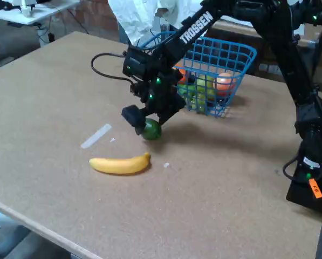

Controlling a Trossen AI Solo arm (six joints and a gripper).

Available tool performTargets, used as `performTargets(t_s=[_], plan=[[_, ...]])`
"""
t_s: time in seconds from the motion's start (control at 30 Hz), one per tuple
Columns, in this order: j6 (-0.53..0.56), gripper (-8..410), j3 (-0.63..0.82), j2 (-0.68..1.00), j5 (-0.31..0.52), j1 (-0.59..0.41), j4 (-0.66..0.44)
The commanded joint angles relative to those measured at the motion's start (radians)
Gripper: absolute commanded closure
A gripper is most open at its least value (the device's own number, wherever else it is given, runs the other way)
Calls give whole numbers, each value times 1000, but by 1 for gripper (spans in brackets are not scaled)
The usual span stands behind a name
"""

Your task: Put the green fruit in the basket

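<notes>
Gripper [144, 123] fingers straddle the green fruit [151, 130] (grip not confirmable); basket [241, 54] lies beyond them, awaiting delivery.

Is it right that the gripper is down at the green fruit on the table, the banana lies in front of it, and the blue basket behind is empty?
Not quite. In the fixed view the blue basket is not empty; it already holds several fruits. The rest stands: the gripper is down at the green fruit on the table, with the banana in front.
</notes>
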Motion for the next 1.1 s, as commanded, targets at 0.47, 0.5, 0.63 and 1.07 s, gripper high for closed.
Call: performTargets(t_s=[0.47,0.5,0.63,1.07], plan=[[-8,60,-1,11,-2,4,17],[-7,75,-1,11,-2,4,16],[-7,143,-1,11,-2,4,17],[-1,250,12,-21,-5,18,14]])
